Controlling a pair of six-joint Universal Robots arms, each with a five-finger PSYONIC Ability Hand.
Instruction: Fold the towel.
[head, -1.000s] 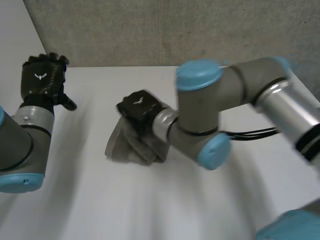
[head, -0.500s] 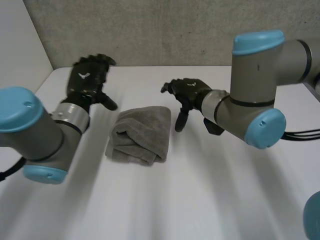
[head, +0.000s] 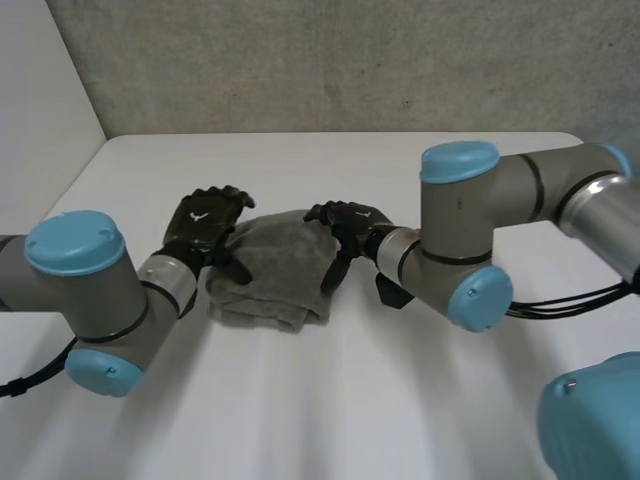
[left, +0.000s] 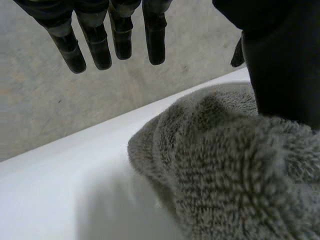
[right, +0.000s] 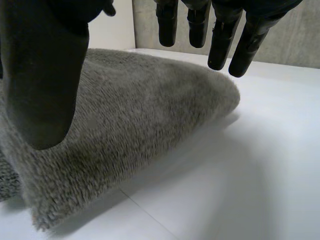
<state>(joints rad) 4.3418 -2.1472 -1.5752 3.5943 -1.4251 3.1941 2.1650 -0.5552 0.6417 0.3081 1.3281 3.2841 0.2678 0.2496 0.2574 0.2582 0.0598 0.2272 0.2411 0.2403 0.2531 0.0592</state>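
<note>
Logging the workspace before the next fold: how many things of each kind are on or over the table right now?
Folded grey terry towel: 1
Black robot hands: 2 (left hand, right hand, one at each side of the towel)
White table: 1
Total: 4

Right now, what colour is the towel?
The towel is plain grey, clearest in the right wrist view.

The left hand (left: 120, 30), fingers straight, hangs over the grey towel (left: 235, 170).
</note>
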